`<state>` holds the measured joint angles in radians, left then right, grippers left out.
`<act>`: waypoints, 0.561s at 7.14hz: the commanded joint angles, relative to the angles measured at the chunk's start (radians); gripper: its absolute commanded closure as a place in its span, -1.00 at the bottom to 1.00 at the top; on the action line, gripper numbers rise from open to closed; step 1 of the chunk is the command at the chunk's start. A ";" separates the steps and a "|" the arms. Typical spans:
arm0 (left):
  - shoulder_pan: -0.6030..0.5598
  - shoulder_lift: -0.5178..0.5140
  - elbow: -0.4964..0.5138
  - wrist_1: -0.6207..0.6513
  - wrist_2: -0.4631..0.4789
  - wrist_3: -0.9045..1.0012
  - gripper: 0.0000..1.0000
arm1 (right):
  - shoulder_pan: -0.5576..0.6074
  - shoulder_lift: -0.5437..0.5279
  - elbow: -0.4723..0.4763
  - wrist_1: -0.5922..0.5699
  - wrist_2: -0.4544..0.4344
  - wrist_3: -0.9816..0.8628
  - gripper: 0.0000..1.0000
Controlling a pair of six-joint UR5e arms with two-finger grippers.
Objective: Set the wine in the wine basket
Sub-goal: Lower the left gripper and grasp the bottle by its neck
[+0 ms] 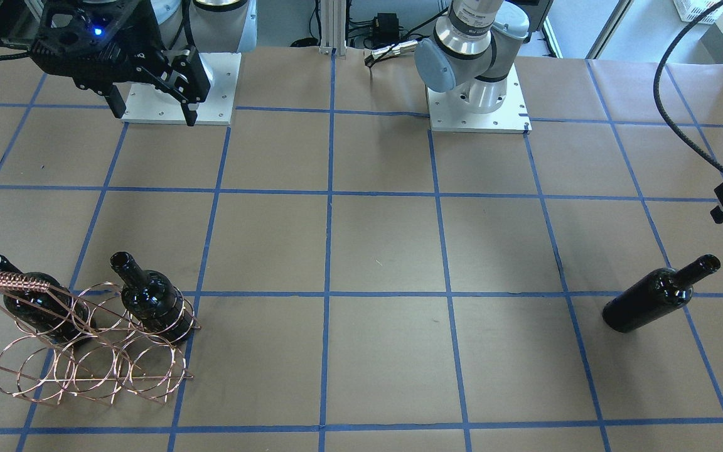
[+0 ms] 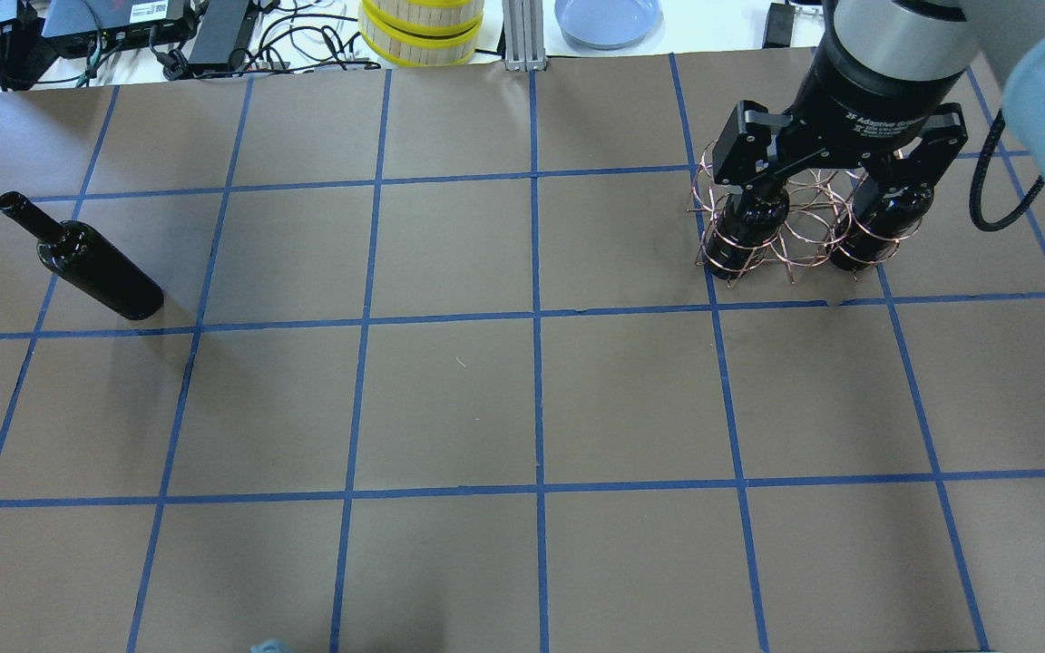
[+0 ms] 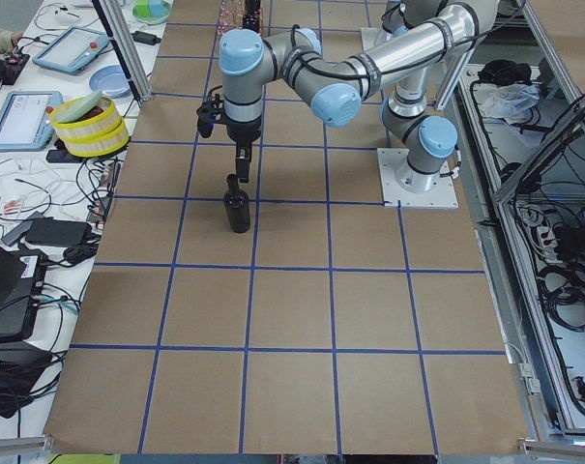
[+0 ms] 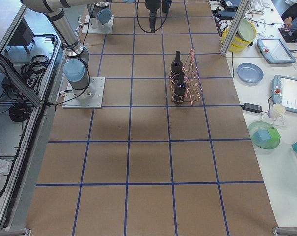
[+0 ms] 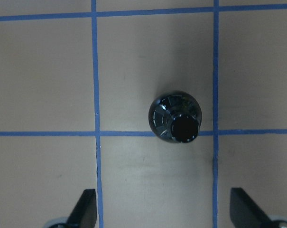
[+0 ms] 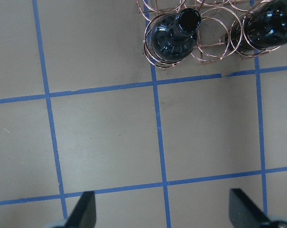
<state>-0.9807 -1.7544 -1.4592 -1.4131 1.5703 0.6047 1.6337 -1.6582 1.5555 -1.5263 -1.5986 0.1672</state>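
Observation:
A near-black wine bottle [image 1: 659, 295] stands upright and alone on the table; it also shows in the overhead view [image 2: 92, 272] and from above in the left wrist view [image 5: 176, 118]. My left gripper [image 5: 164, 209] hangs open above it, apart from it, with its fingertips [image 5: 86, 206] wide. The copper wire wine basket [image 1: 91, 339] holds two look-alike bottles [image 6: 174, 33] [image 6: 271, 23] in its end rings; nothing is in the middle ring. My right gripper [image 2: 835, 172] is open and empty, high above the basket [image 2: 795, 227].
Brown paper with a blue tape grid covers the table. The arm bases [image 1: 477, 94] stand at the robot's side. A yellow-rimmed stack [image 2: 421, 27], a blue plate [image 2: 609, 18] and cables lie beyond the table's far edge.

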 commanded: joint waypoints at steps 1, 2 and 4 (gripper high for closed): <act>0.001 -0.059 -0.010 0.031 -0.035 0.023 -0.95 | 0.000 0.000 0.000 0.000 0.000 0.000 -1.00; -0.004 -0.068 -0.010 0.032 -0.038 0.017 -0.95 | 0.000 0.000 0.000 0.000 0.000 0.000 -1.00; -0.019 -0.103 -0.012 0.072 -0.087 -0.021 -0.95 | 0.000 0.000 0.000 0.000 -0.001 0.000 -1.00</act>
<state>-0.9891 -1.8366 -1.4701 -1.3715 1.5167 0.6080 1.6337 -1.6582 1.5554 -1.5263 -1.5987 0.1672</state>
